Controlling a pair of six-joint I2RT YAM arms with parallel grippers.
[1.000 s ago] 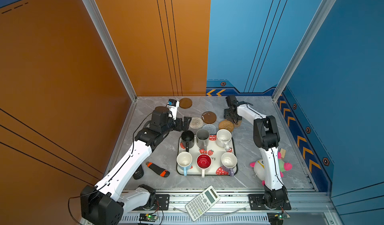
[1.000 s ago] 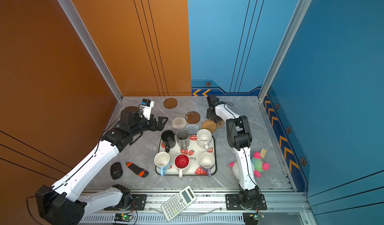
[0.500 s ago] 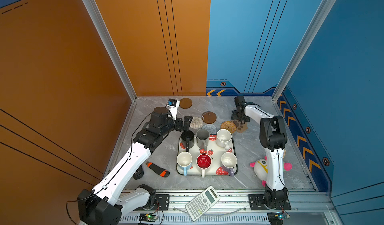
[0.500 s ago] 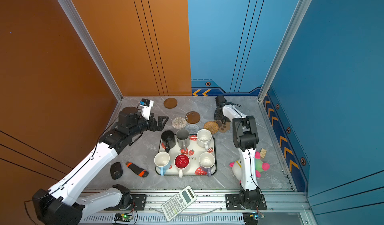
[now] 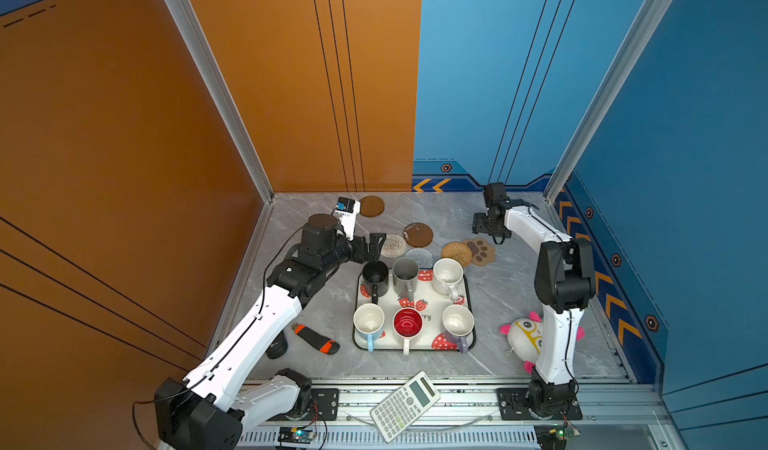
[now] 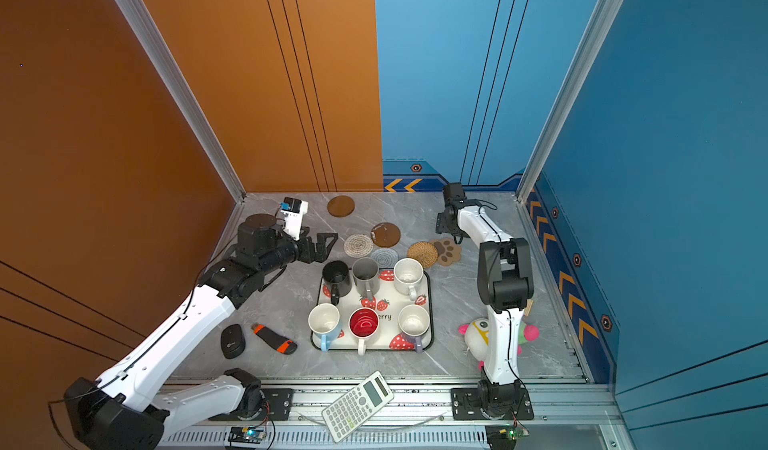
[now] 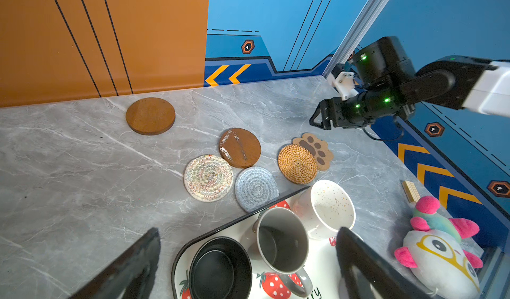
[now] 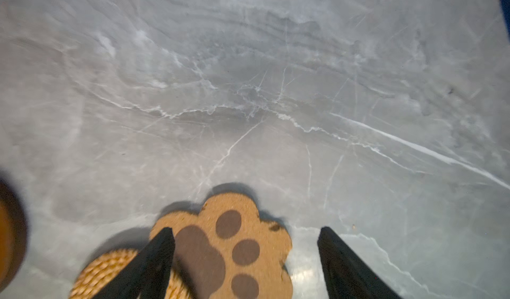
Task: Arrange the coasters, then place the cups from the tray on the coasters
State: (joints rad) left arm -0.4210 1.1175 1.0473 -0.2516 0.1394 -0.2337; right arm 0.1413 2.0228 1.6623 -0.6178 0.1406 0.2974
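Six coasters lie behind the tray (image 5: pixel 415 350): a far brown disc (image 5: pixel 371 206), a scuffed brown disc (image 5: pixel 417 234), a white woven round (image 5: pixel 392 245), a grey woven round (image 5: pixel 419 257), a tan woven round (image 5: pixel 456 253) and a paw-shaped one (image 5: pixel 482 250) overlapping its edge. On the tray stand the black (image 5: pixel 375 277), grey (image 5: pixel 405 275), speckled (image 5: pixel 447 275), light blue (image 5: pixel 368 321), red-inside (image 5: pixel 407 323) and lavender (image 5: pixel 457 323) cups. My left gripper (image 5: pixel 379 246) is open and empty beside the white round. My right gripper (image 8: pixel 245 230) hangs open over the paw coaster (image 8: pixel 234 245).
A plush toy (image 5: pixel 521 336) lies beside the right arm's base, with a small wooden block (image 7: pixel 410 191) near the right wall. A black mouse (image 6: pixel 232 341) and a black-and-orange tool (image 5: pixel 316 339) lie left of the tray. A calculator (image 5: pixel 405 406) rests on the front rail.
My right gripper has swung to the right from behind the tan round to above the paw coaster, its jaws a little narrower. The left arm has barely moved.
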